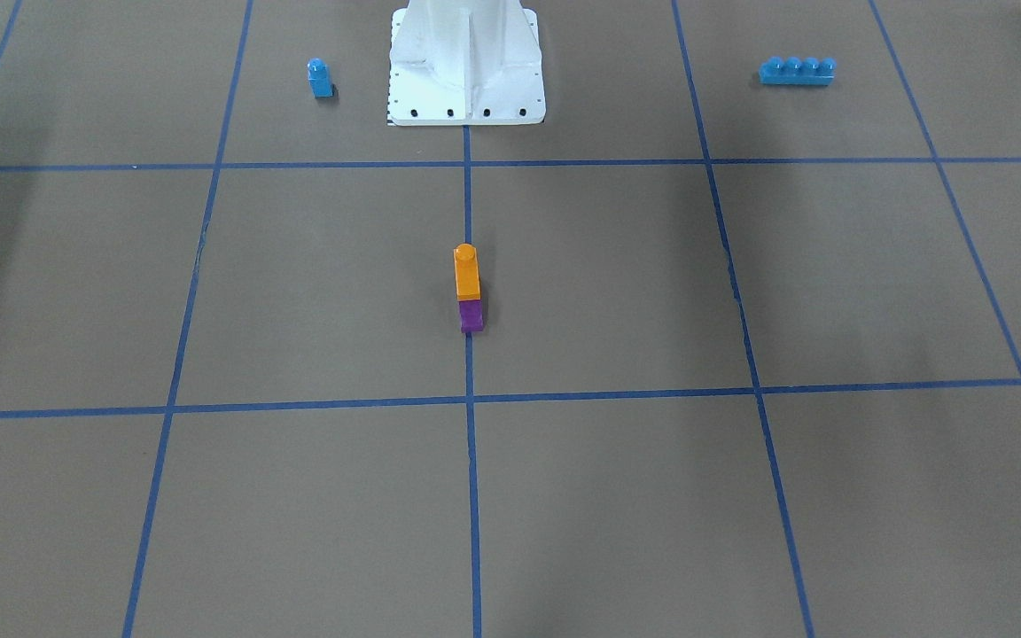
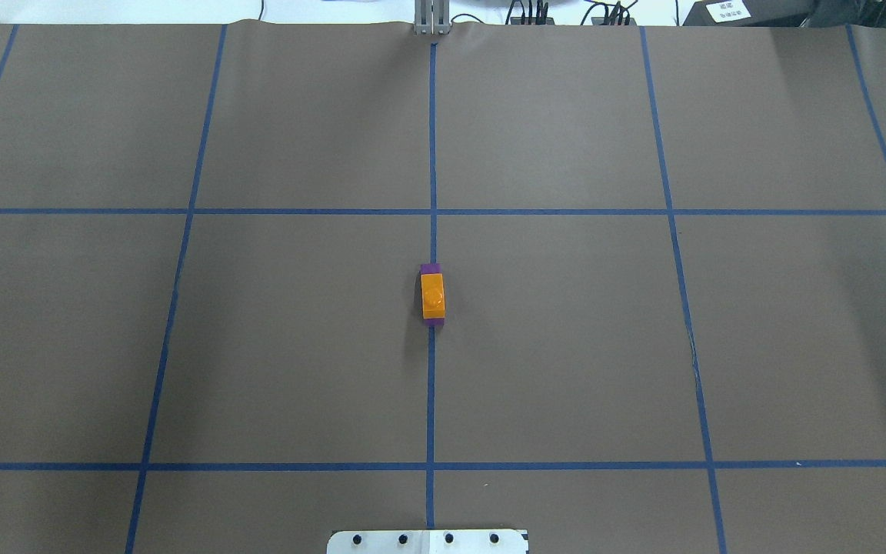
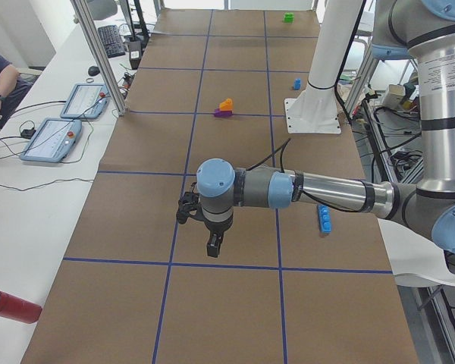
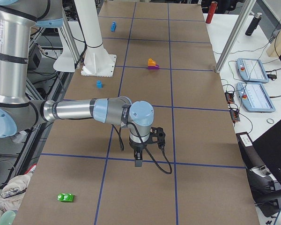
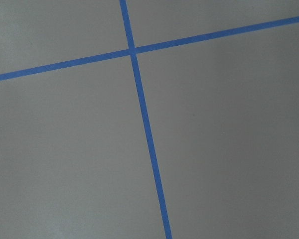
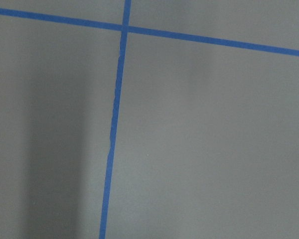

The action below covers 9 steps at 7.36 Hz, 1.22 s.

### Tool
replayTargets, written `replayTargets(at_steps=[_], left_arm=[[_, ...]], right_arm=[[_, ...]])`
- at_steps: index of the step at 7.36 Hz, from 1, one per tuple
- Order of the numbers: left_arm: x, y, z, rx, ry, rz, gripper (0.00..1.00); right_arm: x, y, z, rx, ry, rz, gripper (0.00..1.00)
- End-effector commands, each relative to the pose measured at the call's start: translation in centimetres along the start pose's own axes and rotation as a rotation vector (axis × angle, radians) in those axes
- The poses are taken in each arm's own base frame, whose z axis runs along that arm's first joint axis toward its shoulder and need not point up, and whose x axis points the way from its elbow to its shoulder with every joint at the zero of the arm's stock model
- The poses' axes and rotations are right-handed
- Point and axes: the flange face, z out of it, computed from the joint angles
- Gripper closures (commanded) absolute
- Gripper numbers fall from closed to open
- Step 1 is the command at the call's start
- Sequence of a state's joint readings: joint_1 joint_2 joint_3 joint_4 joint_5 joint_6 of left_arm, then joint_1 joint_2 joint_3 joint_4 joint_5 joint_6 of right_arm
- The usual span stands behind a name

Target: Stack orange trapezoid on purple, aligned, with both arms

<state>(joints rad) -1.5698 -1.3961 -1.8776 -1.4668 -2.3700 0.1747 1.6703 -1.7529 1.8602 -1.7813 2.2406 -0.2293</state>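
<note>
Starting at the table's left end: finding the left gripper (image 3: 212,246) hanging point-down well above brown paper (image 3: 136,212), with nothing visible in its grasp. Finding the fingers apart, with only the side view showing it and the wrist picture giving nothing but paper and tape. Passing the long blue brick (image 3: 324,220) with 4 studs, lying toward the robot's side and well apart from the work. Reaching the middle: seeing the orange trapezoid (image 1: 467,275) sitting on top of the purple (image 1: 471,316), both resting on the central blue tape line (image 2: 431,385) out in front of the white pedestal (image 1: 466,80), with 1 orange stud pointing up. Reading thin purple edges peeking out at both ends of the orange from overhead, with the long sides looking flush, and so judging the stack aligned and the task done or very nearly so. Going on past the small blue brick (image 1: 320,78) to the right end: finding the right gripper (image 4: 138,157) likewise hanging point-down over paper, with a green brick (image 4: 65,197) lying beyond it. Again finding the gripper open. Judging both arms parked well apart from the stack, probably to avoid bumping it.
</note>
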Motion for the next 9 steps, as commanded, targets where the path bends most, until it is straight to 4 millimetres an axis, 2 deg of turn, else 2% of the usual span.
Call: replayTargets(at_steps=[1, 4, 9], left_arm=[[-0.3, 0.3, 0.0, -0.001, -0.005, -0.006, 0.00], [-0.5, 0.6, 0.2, -0.006, -0.004, -0.016, 0.00], [-0.8, 0.8, 0.5, -0.013, -0.004, -0.025, 0.00]], right_arm=[[-0.3, -0.7, 1.1, 0.008, 0.002, 0.012, 0.01], [-2.4, -1.9, 2.2, 0.008, 0.005, -0.014, 0.01], [-3.3, -2.2, 2.1, 0.013, -0.007, -0.033, 0.01]])
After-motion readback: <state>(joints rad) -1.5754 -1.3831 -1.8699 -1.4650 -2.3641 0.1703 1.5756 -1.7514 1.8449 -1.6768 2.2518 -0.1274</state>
